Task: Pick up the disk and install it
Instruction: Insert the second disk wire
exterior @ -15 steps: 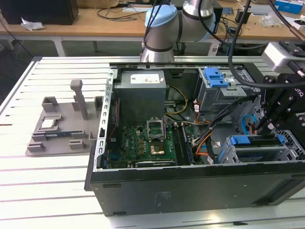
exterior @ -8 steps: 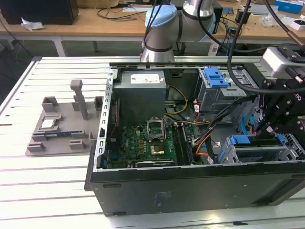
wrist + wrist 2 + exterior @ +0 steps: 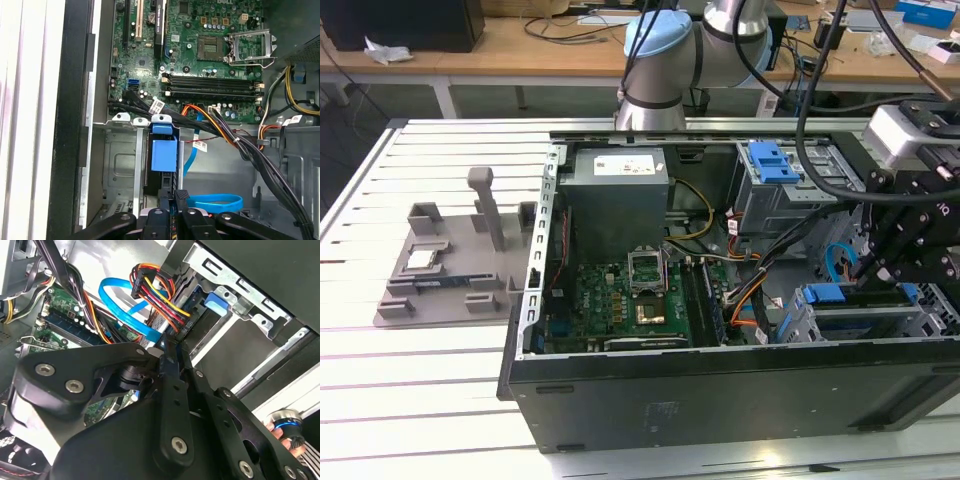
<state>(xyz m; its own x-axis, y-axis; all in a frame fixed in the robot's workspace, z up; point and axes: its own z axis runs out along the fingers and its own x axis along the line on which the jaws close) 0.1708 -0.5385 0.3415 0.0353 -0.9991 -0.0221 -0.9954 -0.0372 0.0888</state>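
Fingers (image 3: 175, 197) of the black two-finger gripper (image 3: 174, 196) stand pressed together with nothing between them, tips just above the blue plastic caddy tab (image 3: 163, 155) of the disk (image 3: 161, 167), which sits edge-on in the grey metal drive bay (image 3: 122, 165) of the open black computer case (image 3: 720, 390). Beyond lies the green motherboard (image 3: 200, 55) (plain in the first wrist view). Farther off, the exterior view shows the grey slatted table (image 3: 420, 370) and grey parts fixture (image 3: 460, 265).

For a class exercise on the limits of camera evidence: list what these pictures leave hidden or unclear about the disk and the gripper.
- Disk: the first wrist view shows a blue caddy part in the drive bay; the bay walls hide its body.
- Gripper: fingertips close together in the first wrist view; whether they grip anything is unclear.
- Exterior view: the gripper is beside the bay.
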